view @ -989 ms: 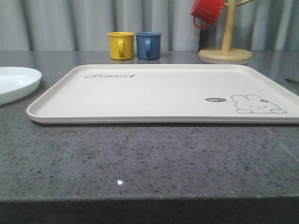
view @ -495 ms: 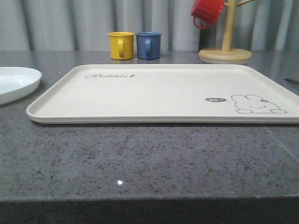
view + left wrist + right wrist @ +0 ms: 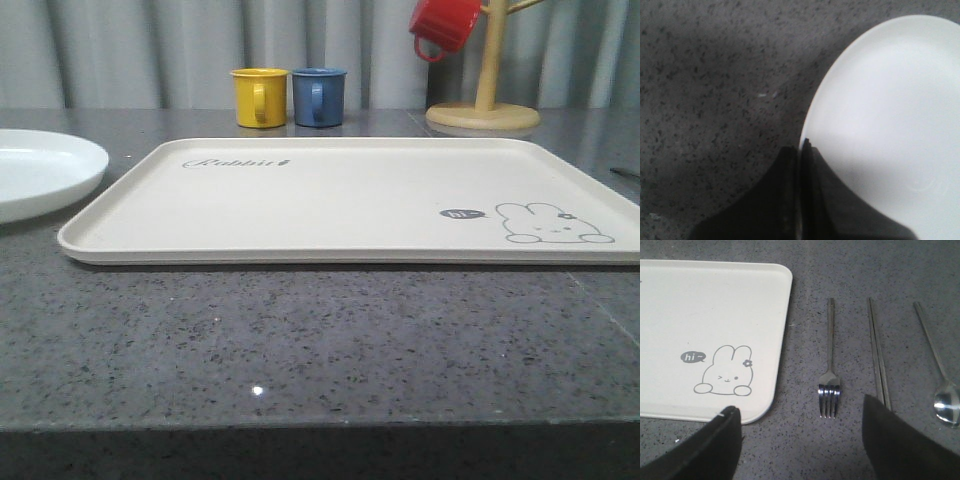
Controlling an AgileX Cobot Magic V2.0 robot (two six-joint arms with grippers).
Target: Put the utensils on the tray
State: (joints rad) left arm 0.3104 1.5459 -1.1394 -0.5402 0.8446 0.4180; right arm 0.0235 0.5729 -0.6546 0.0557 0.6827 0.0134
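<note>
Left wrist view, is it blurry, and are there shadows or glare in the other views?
Left wrist view: soft focus, the end effector a dark blur at the white plate rim. Right wrist view: sharp, glare on the spoon bowl. Front view: a bright glint on the countertop.

white plate (image 3: pixel 45 170) shifted right toward the tray (image 3: pixel 340 200), more of it in front view, rim clamped in left tool (image 3: pixel 800 150)

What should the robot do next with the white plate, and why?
Probably carry the white plate a little further toward the tray and set it down there. The left gripper looks clamped on the plate's rim, the plate sits just beside the tray, and nothing lies on the tray yet.
</note>
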